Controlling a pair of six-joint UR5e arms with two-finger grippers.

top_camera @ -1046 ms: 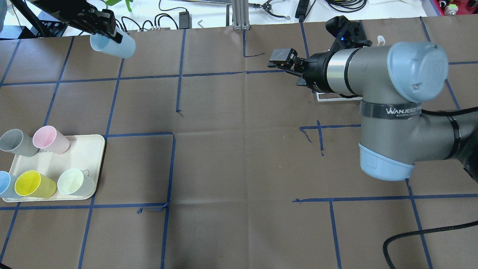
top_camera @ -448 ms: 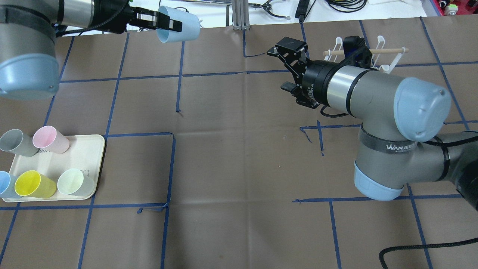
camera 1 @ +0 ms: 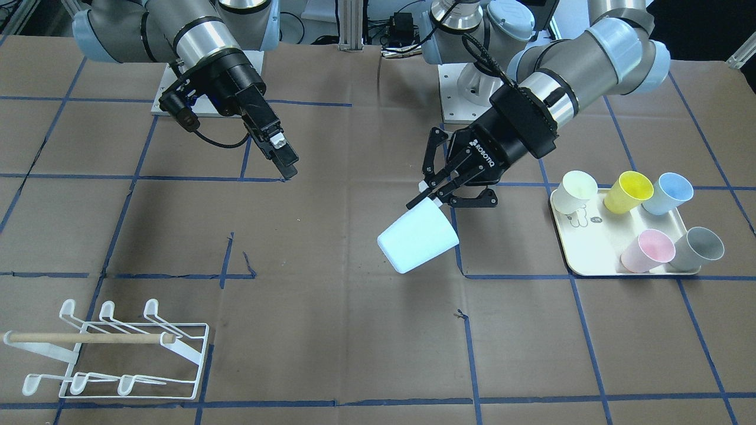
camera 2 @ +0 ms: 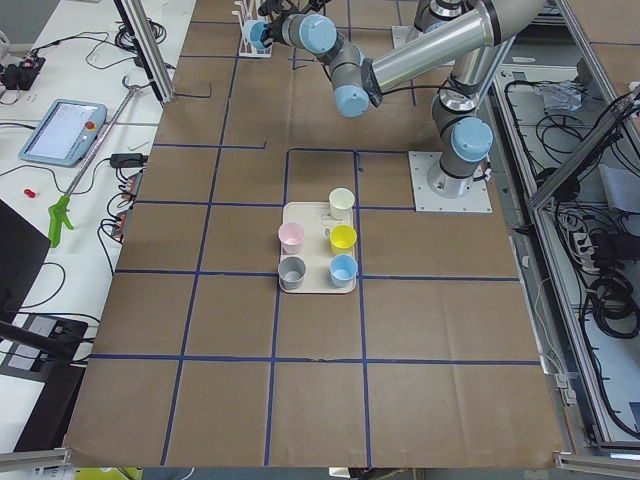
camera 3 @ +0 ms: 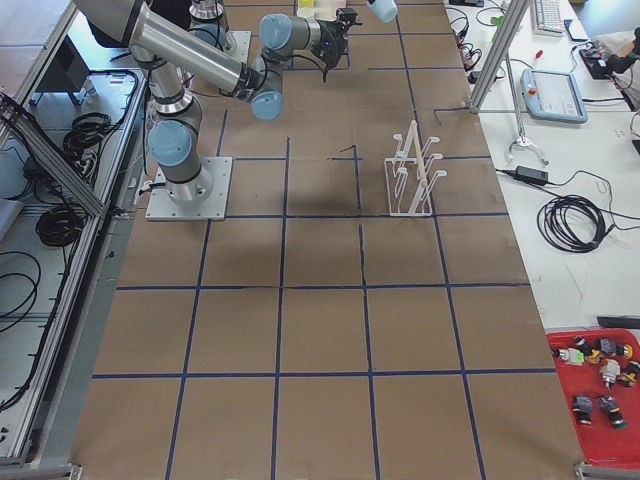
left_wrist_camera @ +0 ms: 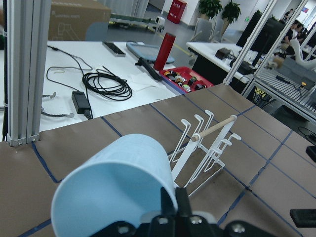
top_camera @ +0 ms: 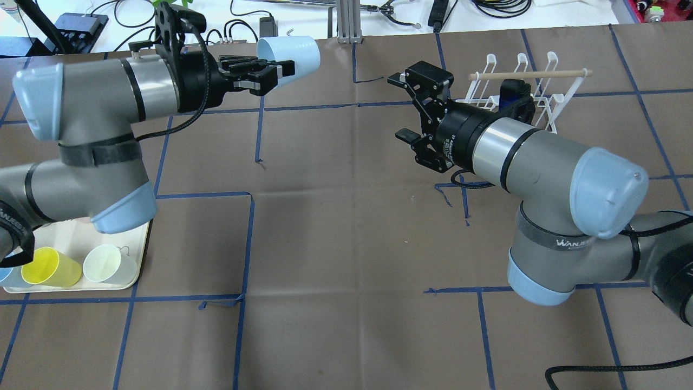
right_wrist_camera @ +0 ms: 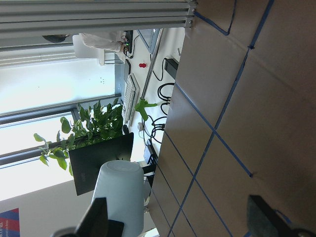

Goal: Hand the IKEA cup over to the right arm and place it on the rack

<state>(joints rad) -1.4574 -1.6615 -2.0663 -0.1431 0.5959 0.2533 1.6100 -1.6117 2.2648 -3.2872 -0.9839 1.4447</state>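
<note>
My left gripper (top_camera: 273,76) is shut on the rim of a pale blue cup (top_camera: 289,52) and holds it on its side above the far middle-left of the table. In the front view the cup (camera 1: 418,239) hangs below that gripper (camera 1: 429,198), base pointing away from it. It fills the lower left of the left wrist view (left_wrist_camera: 116,182). My right gripper (top_camera: 405,105) is open and empty, facing the cup across a gap; its wrist view shows the cup (right_wrist_camera: 121,190) between its fingers (right_wrist_camera: 98,219). The white wire rack (top_camera: 520,89) with its wooden dowel stands behind the right wrist in the overhead view, but in front of it in the front view (camera 1: 118,348).
A cream tray (camera 1: 590,260) holds several cups: white, yellow, blue, pink, grey. In the overhead view the left arm covers much of the tray (top_camera: 132,260). Cables and an aluminium post (top_camera: 346,21) lie beyond the table's far edge. Blue tape lines grid the brown table.
My left arm has swung the cup to the right, toward the table's middle. My right gripper has drawn back slightly and turned, uncovering the rack behind it.
</note>
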